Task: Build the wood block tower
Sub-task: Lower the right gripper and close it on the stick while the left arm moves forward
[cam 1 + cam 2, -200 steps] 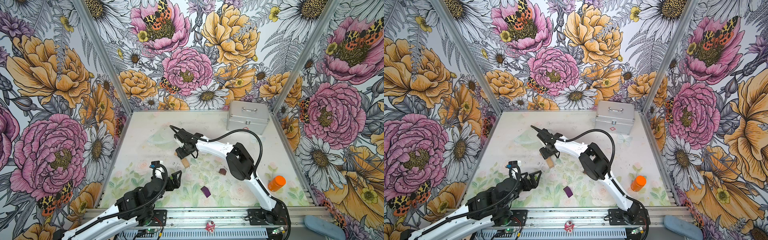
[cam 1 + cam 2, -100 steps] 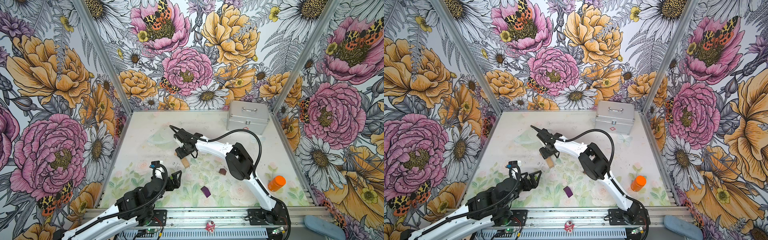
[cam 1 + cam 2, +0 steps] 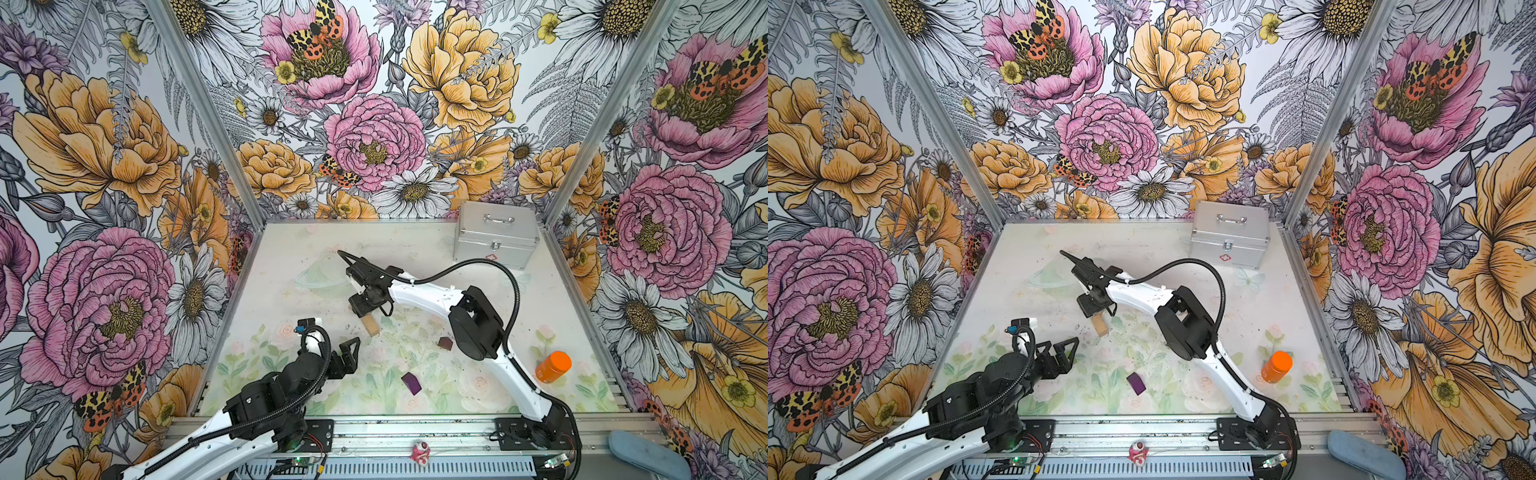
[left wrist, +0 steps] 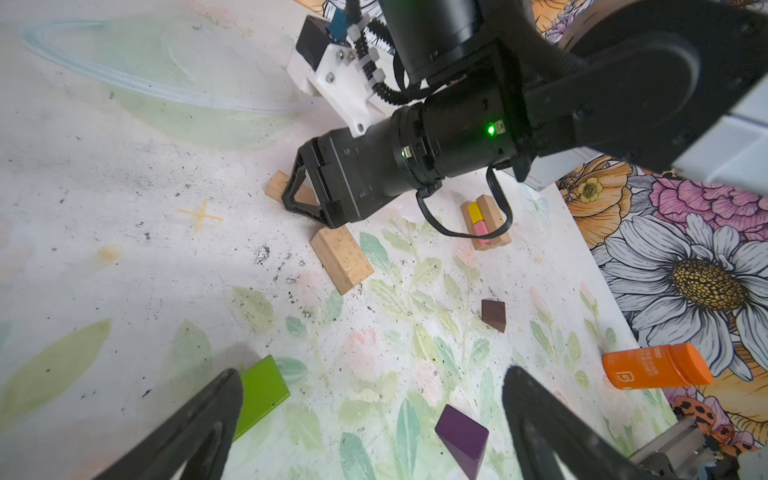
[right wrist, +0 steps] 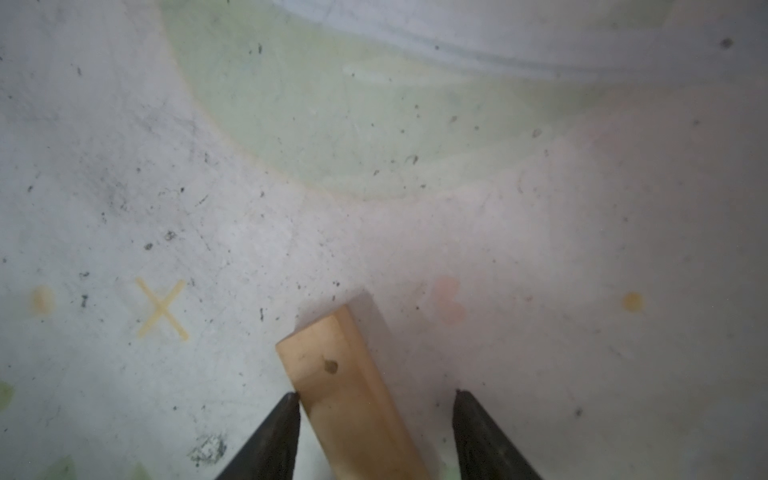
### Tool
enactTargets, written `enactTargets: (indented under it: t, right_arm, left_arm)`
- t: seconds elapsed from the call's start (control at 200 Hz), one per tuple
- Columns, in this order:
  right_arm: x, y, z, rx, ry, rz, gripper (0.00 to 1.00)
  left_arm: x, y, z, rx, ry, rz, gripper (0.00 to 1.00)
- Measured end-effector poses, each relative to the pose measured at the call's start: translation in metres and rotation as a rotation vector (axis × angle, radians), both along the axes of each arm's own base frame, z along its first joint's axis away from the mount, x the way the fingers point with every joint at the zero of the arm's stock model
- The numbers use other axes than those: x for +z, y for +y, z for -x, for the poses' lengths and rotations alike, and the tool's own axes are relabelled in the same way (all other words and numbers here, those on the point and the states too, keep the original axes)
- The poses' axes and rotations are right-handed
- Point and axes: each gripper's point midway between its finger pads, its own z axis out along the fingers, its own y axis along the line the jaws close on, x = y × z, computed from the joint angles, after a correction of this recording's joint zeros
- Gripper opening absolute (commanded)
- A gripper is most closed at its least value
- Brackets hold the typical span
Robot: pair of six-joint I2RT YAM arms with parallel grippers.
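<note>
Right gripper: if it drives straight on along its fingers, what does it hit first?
Likely the tan wooden block, lying between the open fingers of the right gripper, close against one fingertip. If the fingers straddle it cleanly, the table comes next; the height left is unclear.

Left arm folded low, left end effector (image 3: 353, 353) aimed inward, jaws spread wide. Right arm reaches across the middle, right end effector (image 3: 364, 311) pointing down, jaws half apart.

Floral-print table (image 3: 286, 249) w/ tan block (image 3: 371, 325), purple block (image 3: 411, 383), brown block (image 3: 445, 342), lime block (image 4: 259, 388), orange bottle (image 3: 552, 368), silver case (image 3: 496, 241).
</note>
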Motion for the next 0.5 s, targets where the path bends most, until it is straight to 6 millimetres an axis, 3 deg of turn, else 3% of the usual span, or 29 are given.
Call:
enactTargets:
  t: [0.235, 0.5]
  right_arm:
    - [0.000, 0.000, 0.000, -0.010, 0.004, -0.003, 0.61]
    - [-0.001, -0.001, -0.001, -0.030, 0.012, -0.008, 0.61]
  left_arm:
    - [0.021, 0.012, -0.009, 0.053, -0.006, -0.017, 0.99]
    - [0.066, 0.027, -0.018, 0.108, -0.047, 0.004, 0.99]
